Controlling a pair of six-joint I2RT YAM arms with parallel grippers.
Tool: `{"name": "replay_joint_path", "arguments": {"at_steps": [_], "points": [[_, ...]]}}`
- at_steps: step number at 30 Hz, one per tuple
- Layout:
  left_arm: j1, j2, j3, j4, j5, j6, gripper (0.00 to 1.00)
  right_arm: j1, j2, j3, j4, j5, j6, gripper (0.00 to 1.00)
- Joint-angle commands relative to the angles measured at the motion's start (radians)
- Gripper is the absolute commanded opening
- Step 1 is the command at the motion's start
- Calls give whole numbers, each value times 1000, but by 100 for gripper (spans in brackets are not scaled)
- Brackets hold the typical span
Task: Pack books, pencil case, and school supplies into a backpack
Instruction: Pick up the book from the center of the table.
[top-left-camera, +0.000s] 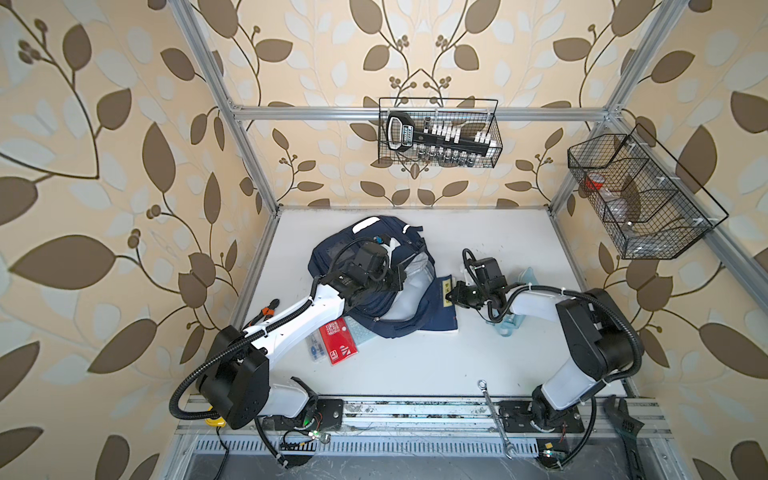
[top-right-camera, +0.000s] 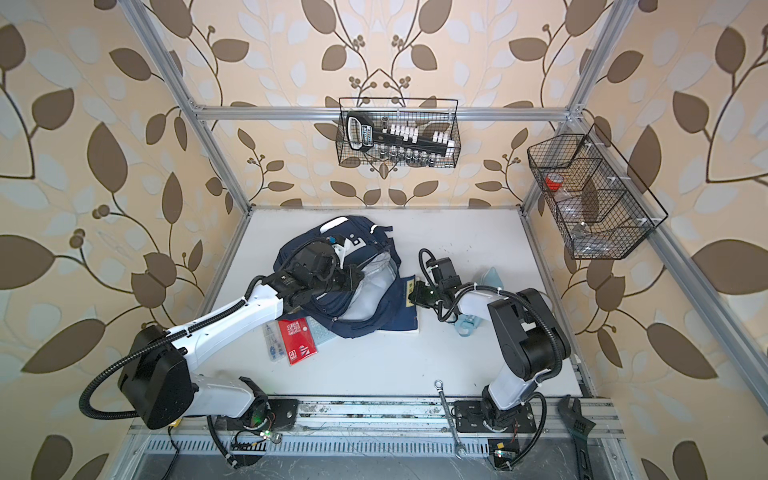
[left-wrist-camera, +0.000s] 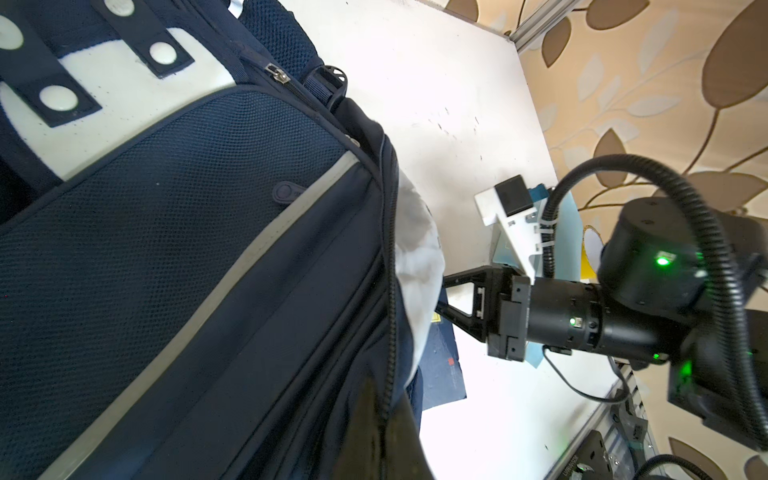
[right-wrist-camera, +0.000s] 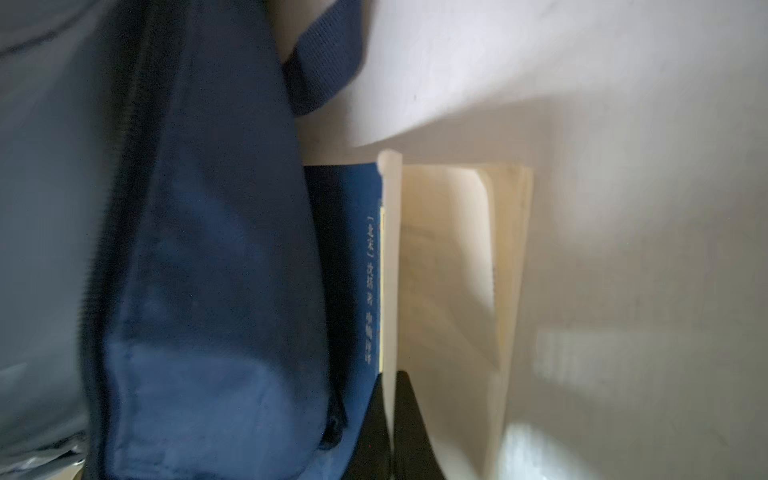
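The navy backpack (top-left-camera: 365, 266) (top-right-camera: 332, 266) lies mid-table, its grey lining showing. My left gripper (top-left-camera: 401, 276) (left-wrist-camera: 382, 436) is shut on the backpack's zipper edge (left-wrist-camera: 388, 332). Beside it lies the navy book (top-left-camera: 440, 316) (top-right-camera: 409, 318). My right gripper (top-left-camera: 451, 296) (right-wrist-camera: 390, 424) is shut on the book's front cover (right-wrist-camera: 353, 249), lifted off the cream pages (right-wrist-camera: 449, 270). The red booklet (top-left-camera: 338, 340), the calculator (top-left-camera: 361, 330) and the clear box (top-left-camera: 315, 347) lie under my left arm. My right arm partly hides the teal pencil case (top-left-camera: 530, 276).
Orange-handled pliers (top-left-camera: 266, 309) lie at the table's left edge. A spanner (top-left-camera: 496, 415) and an adjustable wrench (top-left-camera: 623, 419) rest on the front rail. Wire baskets (top-left-camera: 440, 133) (top-left-camera: 640, 195) hang on the back and right walls.
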Motion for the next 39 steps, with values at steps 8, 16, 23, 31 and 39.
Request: {"name": "replay_joint_path", "arguments": {"at_steps": [8,16,23,31,39], "points": [[13,-85,39,23,-103,21,0,-27,-199,21,-125,61,-34,0],[14,-81,40,5,-157,22,0,-30,-280,57,-172,40,-36,0],[16,-66,25,21,-167,15,0,-27,-358,114,-231,17,-37,0],[16,-39,23,49,-139,2,0,42,-373,165,-237,0,-18,0],[15,-27,16,69,-138,-15,0,79,-371,163,-161,-69,50,0]]}}
